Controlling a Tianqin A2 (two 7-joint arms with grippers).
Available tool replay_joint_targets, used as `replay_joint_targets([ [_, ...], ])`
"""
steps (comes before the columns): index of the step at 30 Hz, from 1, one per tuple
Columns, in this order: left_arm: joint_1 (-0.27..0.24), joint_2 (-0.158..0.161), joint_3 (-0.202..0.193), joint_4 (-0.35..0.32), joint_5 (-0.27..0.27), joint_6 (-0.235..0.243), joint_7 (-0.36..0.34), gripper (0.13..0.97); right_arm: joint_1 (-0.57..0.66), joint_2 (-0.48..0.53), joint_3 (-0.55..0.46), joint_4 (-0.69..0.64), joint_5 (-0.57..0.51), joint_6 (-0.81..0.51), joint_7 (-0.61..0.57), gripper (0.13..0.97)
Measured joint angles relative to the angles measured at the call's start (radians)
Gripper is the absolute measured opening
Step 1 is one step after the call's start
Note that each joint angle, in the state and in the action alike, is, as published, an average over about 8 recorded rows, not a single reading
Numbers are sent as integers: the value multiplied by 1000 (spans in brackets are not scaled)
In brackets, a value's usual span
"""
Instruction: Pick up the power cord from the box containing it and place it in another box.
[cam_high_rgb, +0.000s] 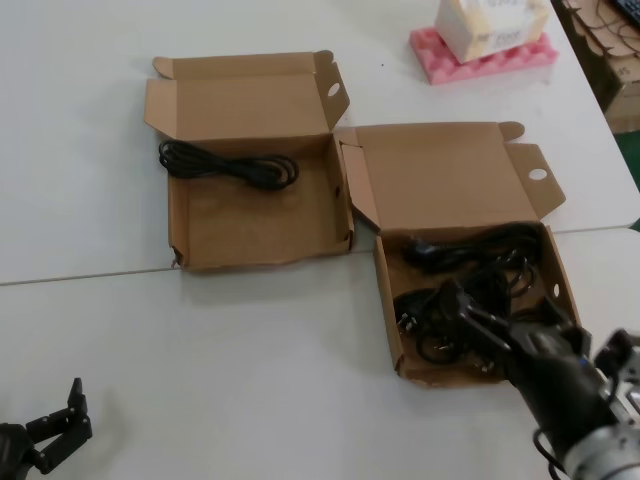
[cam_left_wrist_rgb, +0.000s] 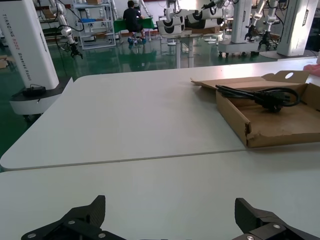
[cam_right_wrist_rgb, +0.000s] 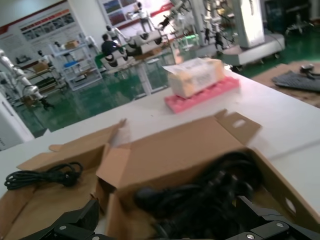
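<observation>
The power cord (cam_high_rgb: 230, 163) lies as a narrow looped bundle in the wider box (cam_high_rgb: 260, 258), along its back wall under the raised lid. It is nowhere near either gripper. The right gripper (cam_high_rgb: 450, 318) hangs over the front half of the narrower box (cam_high_rgb: 388, 310), fingers spread wide w/ nothing between them, well above the tangled mass of cords (cam_high_rgb: 470, 265). The left gripper (cam_high_rgb: 62, 410) is parked well above the bare table (cam_high_rgb: 280, 350) at the robot's near left, also spread and empty.

Likely trouble, judged from this layout:
- The cords in the narrower box are knotted together, so a pinch there prob. catches several loops or a plug. A lift could then drag the whole heap, or tip the light cardboard tray.
- The gripper sits close to that box's front and right walls, so a slightly off descent may crush or shove the cardboard.
- The narrower box's lid corner is touching or nearly touching the wider box's right wall. A low carry across could snag the flap and shift both boxes.
- A dangling plug could catch on a rim.
</observation>
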Motion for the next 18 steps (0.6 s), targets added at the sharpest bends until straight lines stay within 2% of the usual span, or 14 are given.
replay_joint_targets([
  [5, 0, 0, 0, 0, 0, 0, 0, 918, -49, -9, 50, 17, 19, -31, 0, 966],
  [11, 0, 0, 0, 0, 0, 0, 0, 961, -59, -11, 59, 20, 22, -37, 0, 966],
  [18, 0, 0, 0, 0, 0, 0, 0, 963, -59, -11, 59, 20, 22, -37, 0, 966],
])
